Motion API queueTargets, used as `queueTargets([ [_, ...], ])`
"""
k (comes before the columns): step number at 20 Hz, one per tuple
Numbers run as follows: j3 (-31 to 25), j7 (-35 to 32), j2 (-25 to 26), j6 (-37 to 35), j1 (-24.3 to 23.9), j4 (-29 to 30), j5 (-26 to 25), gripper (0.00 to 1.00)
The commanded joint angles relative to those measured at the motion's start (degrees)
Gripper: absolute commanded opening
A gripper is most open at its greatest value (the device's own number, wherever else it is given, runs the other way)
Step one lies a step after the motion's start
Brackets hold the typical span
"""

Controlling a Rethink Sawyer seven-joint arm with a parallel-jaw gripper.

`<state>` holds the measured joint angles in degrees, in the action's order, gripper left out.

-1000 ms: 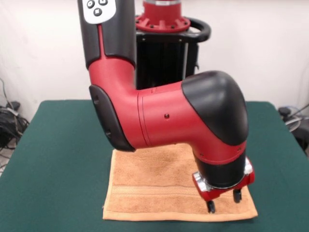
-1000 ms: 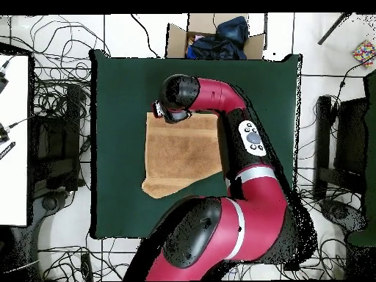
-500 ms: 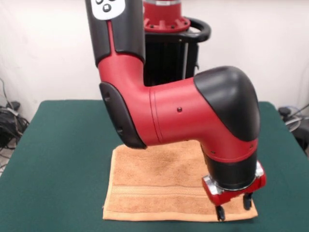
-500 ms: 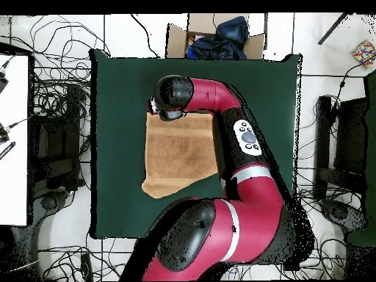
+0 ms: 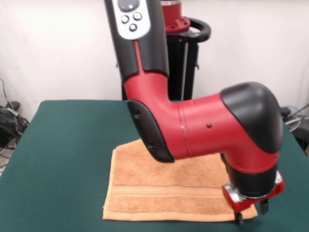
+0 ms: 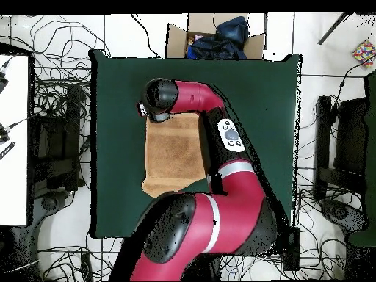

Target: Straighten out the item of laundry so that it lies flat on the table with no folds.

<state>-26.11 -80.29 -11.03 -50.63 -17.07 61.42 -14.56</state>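
From the front, the orange-tan towel lies on the dark green table, toward the near edge and a little right of the middle; a woven border band runs across it close to its near hem; the near hem looks straight and the near left corner is square, while the far left corner is cut off at a slant, as though turned under. The red and black arm comes down from above and bends over the towel, hiding much of its far right part; the pincer hangs at the towel's near right corner, its two dark fingertips standing apart with a visible gap; one tip sits at the cloth's corner and the other is beyond the edge over the green; whether the tips touch the cloth I cannot tell; nothing shows between them.

From overhead, the towel lies left of the table's middle, with green showing all round it; its corner nearest the robot's base runs off at a slant rather than square; the arm covers the towel's right-hand edge; the wrist's black head sits over the towel's far left corner, and the pincer barely shows beneath it; a cardboard box with dark cloth inside stands beyond the table's far edge; cables lie about the floor.
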Motion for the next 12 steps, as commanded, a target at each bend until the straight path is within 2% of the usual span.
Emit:
queueTargets([
  [1, 2.15, -5.77, 5.59, -6.30, 3.09, -5.13, 0.60, 1.00],
  [5, 2.58, -5.78, 6.78, -5.93, 3.73, -7.14, 0.24, 1.00],
  [12, 4.65, -6.74, 7.31, -11.29, 4.93, -9.00, -0.53, 1.00],
])
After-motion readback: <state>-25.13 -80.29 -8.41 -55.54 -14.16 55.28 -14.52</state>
